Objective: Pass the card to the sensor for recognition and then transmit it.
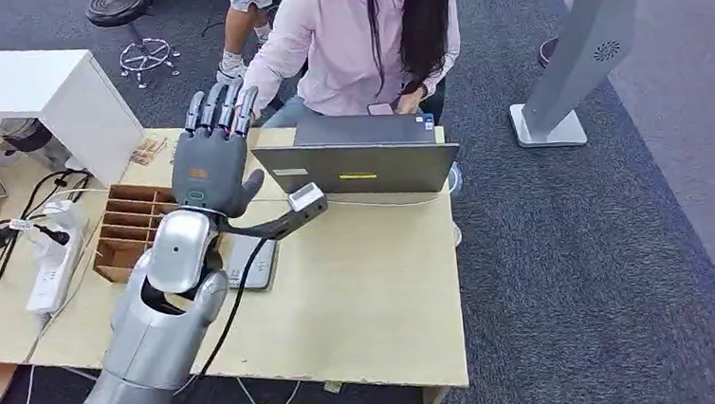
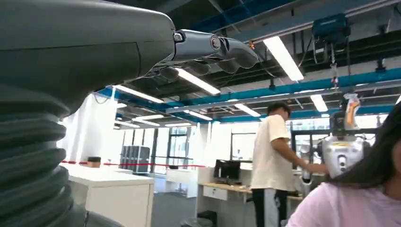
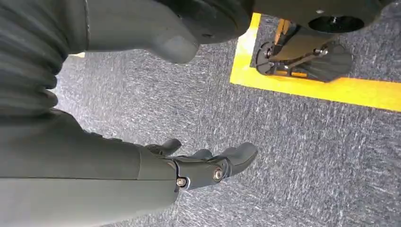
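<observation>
My left hand (image 1: 210,160) is raised above the desk with its palm turned away from me and its fingers stretched up, holding nothing. In the left wrist view its fingers (image 2: 215,47) stand straight against the ceiling. Below the forearm lies a flat grey sensor pad (image 1: 257,264), partly hidden by the arm. A wooden slotted card box (image 1: 127,229) stands just left of the hand. My right hand (image 3: 208,165) hangs beside my body over grey carpet, fingers loosely bent and nothing in them.
A person in a pink shirt (image 1: 342,41) sits behind an open grey laptop (image 1: 360,159) across the wooden desk (image 1: 370,296). Power strips and cables (image 1: 49,262) lie at the left, beside a white cabinet (image 1: 51,90). A grey stand (image 1: 572,63) rises at the right.
</observation>
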You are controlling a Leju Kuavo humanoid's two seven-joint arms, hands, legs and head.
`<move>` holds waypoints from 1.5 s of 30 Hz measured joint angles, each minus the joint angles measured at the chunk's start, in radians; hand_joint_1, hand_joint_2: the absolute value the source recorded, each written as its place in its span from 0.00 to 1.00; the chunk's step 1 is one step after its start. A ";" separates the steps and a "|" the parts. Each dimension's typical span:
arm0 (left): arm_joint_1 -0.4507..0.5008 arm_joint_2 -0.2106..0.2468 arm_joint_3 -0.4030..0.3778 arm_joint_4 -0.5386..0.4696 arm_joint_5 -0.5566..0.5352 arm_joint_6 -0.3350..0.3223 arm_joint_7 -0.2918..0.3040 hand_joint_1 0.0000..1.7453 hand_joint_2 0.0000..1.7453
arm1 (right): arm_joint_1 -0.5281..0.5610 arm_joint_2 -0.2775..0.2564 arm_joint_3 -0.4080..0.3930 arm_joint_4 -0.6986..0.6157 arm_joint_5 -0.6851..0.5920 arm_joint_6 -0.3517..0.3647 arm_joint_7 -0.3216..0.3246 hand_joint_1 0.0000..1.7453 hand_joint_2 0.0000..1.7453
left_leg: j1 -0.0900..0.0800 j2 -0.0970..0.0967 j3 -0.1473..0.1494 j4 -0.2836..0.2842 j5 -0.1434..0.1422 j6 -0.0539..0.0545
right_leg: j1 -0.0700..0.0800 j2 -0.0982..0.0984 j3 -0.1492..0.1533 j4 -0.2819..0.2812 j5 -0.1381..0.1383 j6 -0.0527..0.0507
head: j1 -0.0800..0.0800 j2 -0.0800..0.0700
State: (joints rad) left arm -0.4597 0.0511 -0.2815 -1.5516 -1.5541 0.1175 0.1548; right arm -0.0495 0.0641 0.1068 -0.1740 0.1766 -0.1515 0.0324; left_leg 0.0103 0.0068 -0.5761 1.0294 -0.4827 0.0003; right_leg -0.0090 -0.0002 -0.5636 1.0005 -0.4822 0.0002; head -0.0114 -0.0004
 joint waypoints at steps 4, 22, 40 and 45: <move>0.072 -0.018 0.020 -0.085 0.000 0.013 -0.032 0.00 1.00 | 0.001 0.000 -0.008 0.000 -0.002 -0.006 0.001 0.00 1.00 | 0.001 -0.001 0.000 0.000 0.000 0.000 | 0.000 -0.001 0.000 0.000 0.000 0.000 | 0.000 0.000; 0.514 -0.072 0.216 -0.302 0.002 0.054 -0.157 0.00 1.00 | 0.010 0.003 -0.074 0.000 -0.010 -0.041 0.005 0.00 1.00 | 0.000 -0.001 0.000 -0.001 -0.001 0.000 | 0.000 -0.001 0.000 0.000 -0.002 0.000 | 0.000 0.000; 0.494 -0.068 0.327 -0.218 0.001 -0.018 -0.094 0.00 1.00 | 0.009 0.003 -0.080 0.000 0.015 -0.038 0.000 0.00 1.00 | 0.000 -0.001 0.000 -0.001 0.000 -0.001 | 0.000 -0.001 0.000 0.000 -0.002 0.000 | 0.000 0.000; 0.433 -0.006 0.393 -0.108 0.001 -0.044 -0.010 0.00 1.00 | 0.008 0.003 -0.080 0.000 0.050 -0.019 0.002 0.00 1.00 | 0.001 -0.001 0.001 -0.001 0.000 -0.001 | 0.001 -0.001 0.000 0.001 -0.002 0.000 | 0.000 0.000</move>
State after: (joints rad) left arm -0.0262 0.0454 0.1113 -1.6595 -1.5534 0.0736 0.1450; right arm -0.0411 0.0668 0.0263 -0.1743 0.2266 -0.1701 0.0340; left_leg 0.0112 0.0059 -0.5756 1.0286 -0.4826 -0.0011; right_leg -0.0085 -0.0013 -0.5634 1.0012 -0.4838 0.0002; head -0.0114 -0.0004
